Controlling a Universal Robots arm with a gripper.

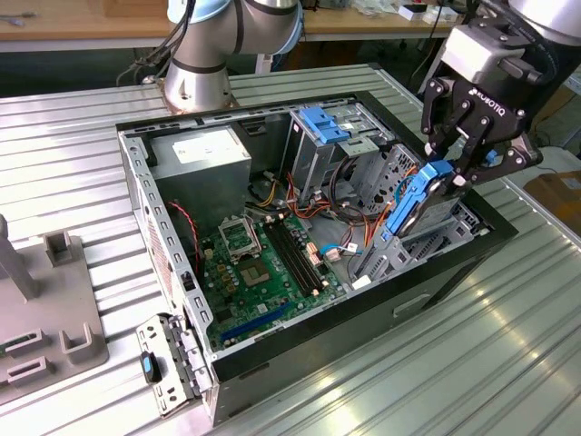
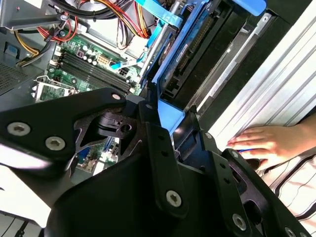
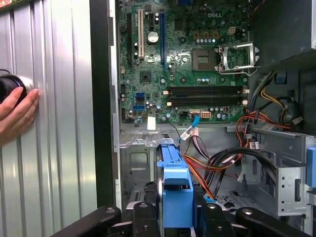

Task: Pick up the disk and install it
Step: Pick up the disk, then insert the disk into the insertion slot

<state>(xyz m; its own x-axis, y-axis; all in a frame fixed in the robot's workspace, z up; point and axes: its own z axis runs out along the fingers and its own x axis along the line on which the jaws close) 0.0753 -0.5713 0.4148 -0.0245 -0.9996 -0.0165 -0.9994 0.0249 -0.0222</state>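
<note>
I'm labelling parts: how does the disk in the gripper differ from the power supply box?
The disk is thin with blue rails; the power supply box is bulky, grey, white-labelled. The disk is tilted on edge, clamped in the gripper; the power supply box sits flat in a corner of the case. Both are rectangular.

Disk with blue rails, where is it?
On the exterior view's right, the silver-grey disk with blue rails is held in the black end effector, over the open computer case.

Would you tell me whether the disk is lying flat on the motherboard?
No, the end effector holds the disk tilted on edge near the drive bays, apart from the motherboard.
</note>
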